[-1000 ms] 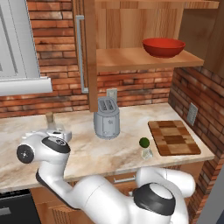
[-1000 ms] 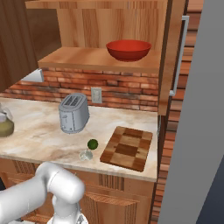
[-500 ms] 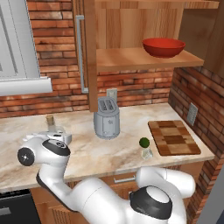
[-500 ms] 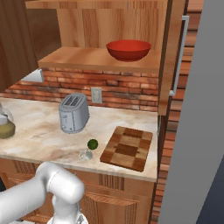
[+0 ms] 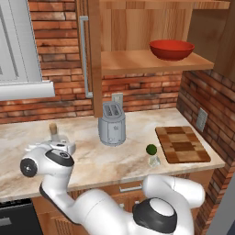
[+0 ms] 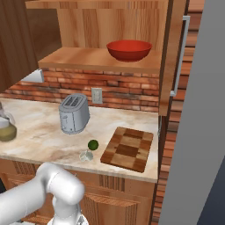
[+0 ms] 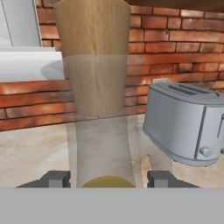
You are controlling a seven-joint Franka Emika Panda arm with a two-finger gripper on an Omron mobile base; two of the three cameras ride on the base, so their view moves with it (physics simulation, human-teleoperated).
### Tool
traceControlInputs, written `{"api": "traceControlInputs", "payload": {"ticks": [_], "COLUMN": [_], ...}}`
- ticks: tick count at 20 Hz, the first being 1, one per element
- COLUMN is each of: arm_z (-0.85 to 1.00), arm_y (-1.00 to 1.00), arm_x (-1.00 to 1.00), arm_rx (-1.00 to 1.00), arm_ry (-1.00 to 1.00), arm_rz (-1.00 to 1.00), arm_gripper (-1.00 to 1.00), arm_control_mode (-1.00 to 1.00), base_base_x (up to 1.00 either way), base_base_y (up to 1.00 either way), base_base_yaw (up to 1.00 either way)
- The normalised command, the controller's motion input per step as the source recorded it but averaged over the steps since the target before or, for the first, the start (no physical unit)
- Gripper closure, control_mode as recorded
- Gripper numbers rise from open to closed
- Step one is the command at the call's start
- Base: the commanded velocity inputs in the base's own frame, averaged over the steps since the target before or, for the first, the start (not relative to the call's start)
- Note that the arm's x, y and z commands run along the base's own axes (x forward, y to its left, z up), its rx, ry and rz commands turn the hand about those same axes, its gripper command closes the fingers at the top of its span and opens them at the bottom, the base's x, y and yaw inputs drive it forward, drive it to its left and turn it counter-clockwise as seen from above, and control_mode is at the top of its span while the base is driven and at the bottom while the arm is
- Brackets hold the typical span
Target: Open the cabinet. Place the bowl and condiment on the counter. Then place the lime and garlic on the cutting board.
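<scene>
The robot's white wrist hides most of the pear-shaped olive-green glass bottle (image 5: 54,133) held in the gripper over the long beige marble-patterned countertop (image 5: 87,158); just its cork tip shows there. The hand view shows its neck and cork close up, between the half-spread dark tips of the two-finger gripper (image 7: 107,179). The glossy red round bowl (image 6: 129,50) sits on the open wooden cabinet's (image 6: 101,59) shelf. A small dark green lime (image 6: 92,145) and a faint whitish garlic bulb (image 6: 86,155) lie beside the block-patterned wooden cutting board (image 6: 128,148).
</scene>
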Motion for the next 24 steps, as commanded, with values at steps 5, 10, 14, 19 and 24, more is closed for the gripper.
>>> {"api": "traceControlInputs", "payload": {"ticks": [5,10,14,19,24], "arm_z": [-0.17,-0.19,-0.21,-0.20,-0.18], "arm_y": [0.00,0.00,0.00,0.00,0.00], "arm_x": [0.07,0.08,0.08,0.09,0.11], "arm_rx": [0.00,0.00,0.00,0.00,0.00], "arm_ry": [0.00,0.00,0.00,0.00,0.00], "arm_rz": [0.00,0.00,0.00,0.00,0.00], "arm_gripper": [1.00,1.00,1.00,1.00,1.00], "arm_control_mode": [-1.00,-1.00,-1.00,-1.00,-1.00], "base_base_x": [0.00,0.00,0.00,0.00,0.00], "base_base_y": [0.00,0.00,0.00,0.00,0.00], "base_base_yaw": [0.00,0.00,0.00,0.00,0.00]}}
